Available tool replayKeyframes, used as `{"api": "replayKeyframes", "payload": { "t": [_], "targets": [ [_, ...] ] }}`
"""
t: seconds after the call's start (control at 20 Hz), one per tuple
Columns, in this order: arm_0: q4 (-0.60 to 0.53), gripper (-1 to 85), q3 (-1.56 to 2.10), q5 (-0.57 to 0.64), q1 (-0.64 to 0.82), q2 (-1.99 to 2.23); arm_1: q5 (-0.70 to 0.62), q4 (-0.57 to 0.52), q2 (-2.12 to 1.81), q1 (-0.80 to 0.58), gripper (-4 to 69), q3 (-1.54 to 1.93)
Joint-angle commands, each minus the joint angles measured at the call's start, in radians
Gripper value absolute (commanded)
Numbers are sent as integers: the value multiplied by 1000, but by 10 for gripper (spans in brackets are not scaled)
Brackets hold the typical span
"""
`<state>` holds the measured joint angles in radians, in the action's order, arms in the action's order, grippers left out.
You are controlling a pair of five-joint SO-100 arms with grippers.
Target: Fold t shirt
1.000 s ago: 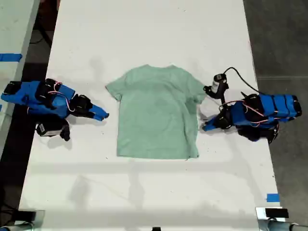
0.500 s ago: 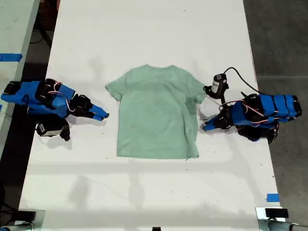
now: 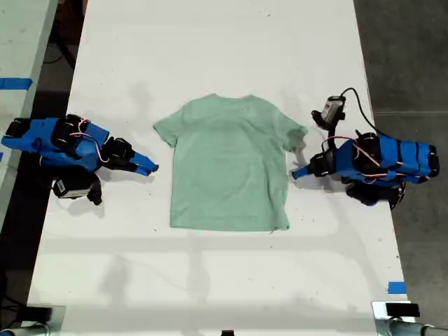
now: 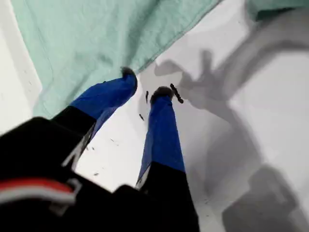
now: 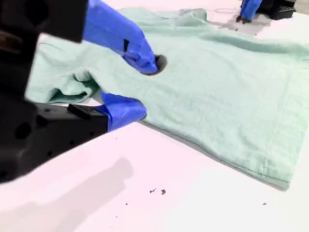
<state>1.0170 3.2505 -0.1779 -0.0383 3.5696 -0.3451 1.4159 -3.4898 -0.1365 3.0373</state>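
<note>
The pale mint t shirt point(image 3: 227, 164) lies flat on the white table, neck toward the far edge. My first gripper point(image 3: 295, 173) is at the exterior view's right, low over the table, its tips right at the shirt's side edge below the sleeve. In the first wrist view the t shirt point(image 4: 96, 38) fills the area ahead and my first gripper point(image 4: 145, 84) is narrowly open with bare table between the fingers. My second gripper point(image 3: 151, 169) is at the exterior view's left, a short gap from the shirt. In the second wrist view my second gripper point(image 5: 142, 87) is open and empty before the t shirt point(image 5: 217, 82).
The white table point(image 3: 210, 56) extends far beyond the shirt. Dark floor point(image 3: 413, 56) borders it on the exterior view's right. Blue tape point(image 3: 396, 287) marks the near corner on that side. The first arm point(image 5: 251, 8) shows beyond the shirt in the second wrist view.
The first arm has shifted: its wrist camera swung up and toward the exterior view's right, and its tip edged slightly toward the sleeve. The second arm and the shirt stayed put.
</note>
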Motion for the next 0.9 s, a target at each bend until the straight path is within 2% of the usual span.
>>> {"api": "replayKeyframes", "payload": {
  "t": [0.0,0.05,0.2,0.35,0.6,0.85],
  "targets": [
    [0,115,41,-8,-8,8,28,-29,-8,-11,69,48],
    [0,115,41,-8,-8,8,-89,-29,-8,-9,66,48],
    [0,115,41,-8,-8,8,-94,-29,-8,-21,28,48],
    [0,115,41,-8,-8,8,-107,-29,-8,-23,50,48],
    [0,115,41,-8,-8,8,-114,-29,-8,-14,19,48],
    [0,115,41,-8,-8,8,-112,-29,-8,-12,16,48]
  ]
}}
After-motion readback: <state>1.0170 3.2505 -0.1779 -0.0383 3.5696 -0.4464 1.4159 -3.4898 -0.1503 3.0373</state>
